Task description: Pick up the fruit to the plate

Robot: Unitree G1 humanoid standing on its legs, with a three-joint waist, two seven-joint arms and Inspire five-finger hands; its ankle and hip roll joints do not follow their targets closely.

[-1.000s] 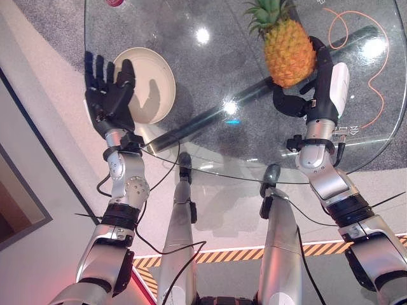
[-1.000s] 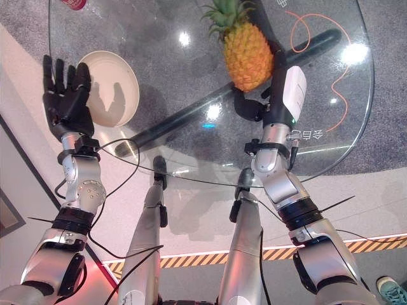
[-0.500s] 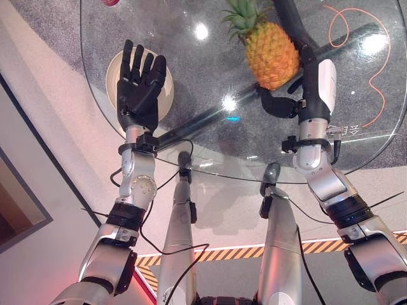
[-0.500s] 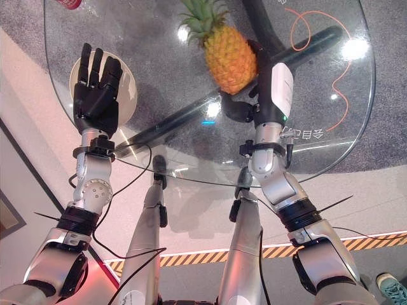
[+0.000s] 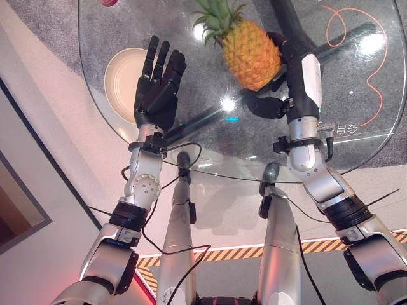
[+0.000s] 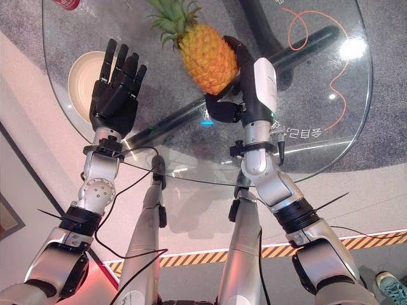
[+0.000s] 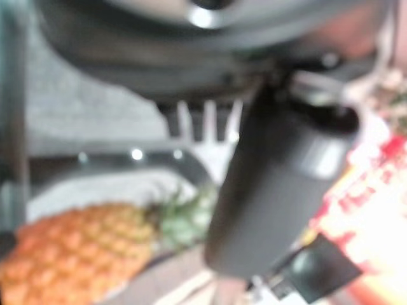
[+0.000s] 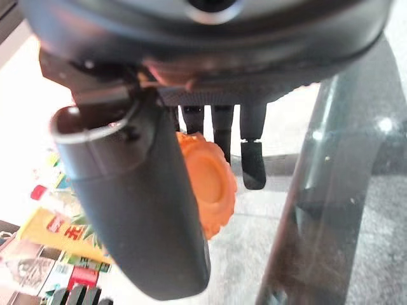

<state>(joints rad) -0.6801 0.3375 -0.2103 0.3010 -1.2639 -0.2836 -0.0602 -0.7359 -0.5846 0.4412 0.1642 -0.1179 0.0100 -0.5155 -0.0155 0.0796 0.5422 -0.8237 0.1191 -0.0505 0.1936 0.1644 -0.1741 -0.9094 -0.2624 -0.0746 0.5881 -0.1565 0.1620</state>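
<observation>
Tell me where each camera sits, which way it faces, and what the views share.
Left eye view: on the head, looking down at the glass table; the open left hand is raised beside the plate.
Right eye view: same scene; the right hand grips the pineapple.
Left wrist view: along the left hand's thumb toward the pineapple.
Right wrist view: along the right hand; fingers extend past the pineapple.
All share the pineapple.

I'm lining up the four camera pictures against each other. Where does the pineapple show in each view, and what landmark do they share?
Left eye view: pineapple, upper centre, in the right hand.
Right eye view: upper centre, in the right hand.
Left wrist view: lower left.
Right wrist view: its orange end by the thumb.
Shared landmark: the pineapple itself.
</observation>
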